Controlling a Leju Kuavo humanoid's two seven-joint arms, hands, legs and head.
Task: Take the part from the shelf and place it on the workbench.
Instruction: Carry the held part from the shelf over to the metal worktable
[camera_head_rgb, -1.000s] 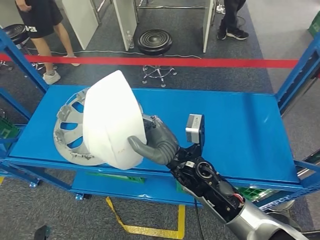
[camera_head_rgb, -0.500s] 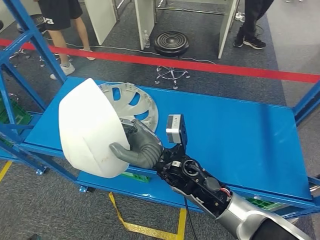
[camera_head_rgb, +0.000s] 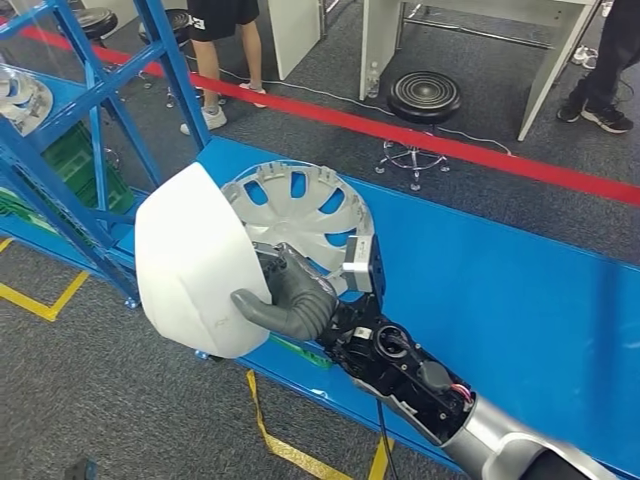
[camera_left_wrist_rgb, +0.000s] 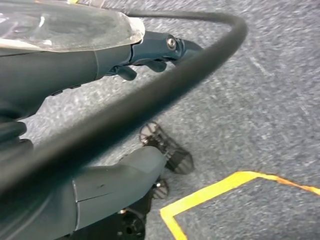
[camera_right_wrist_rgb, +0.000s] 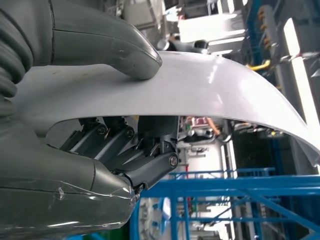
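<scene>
The white part (camera_head_rgb: 198, 262) is held by the right hand (camera_head_rgb: 294, 295). The grey thumb (camera_head_rgb: 260, 306) is pressed on the outer side of the part, and the dark fingers (camera_right_wrist_rgb: 124, 145) are curled against its inner side, as is seen in the right wrist view. The part is a big, smooth, curved shell. It is held up in the air, past the near edge of the blue counter (camera_head_rgb: 513, 300) and over the grey floor (camera_head_rgb: 113, 400). It is not resting on anything.

A silver wheel cover (camera_head_rgb: 302, 208) is seen lying flat on the counter, just behind the hand and the part. A part of its rim is hidden by the white part.

A blue shelf frame (camera_head_rgb: 90, 130) is seen at the left of the counter. Yellow lines (camera_head_rgb: 279, 440) are marked on the floor below the counter, and a red line (camera_head_rgb: 453, 148) of tape is stretched in the air behind it. A round black stool (camera_head_rgb: 423, 95) is seen past the red line. The legs of a person (camera_head_rgb: 219, 70) are seen at the back left, and a person's dark shoes (camera_head_rgb: 604, 115) at the back right.

The left hand (camera_left_wrist_rgb: 124, 60) is seen hanging over the grey floor. Its dark fingers are bent in a little, and nothing is seen in them, but whether it is clenched or loose cannot be told.
</scene>
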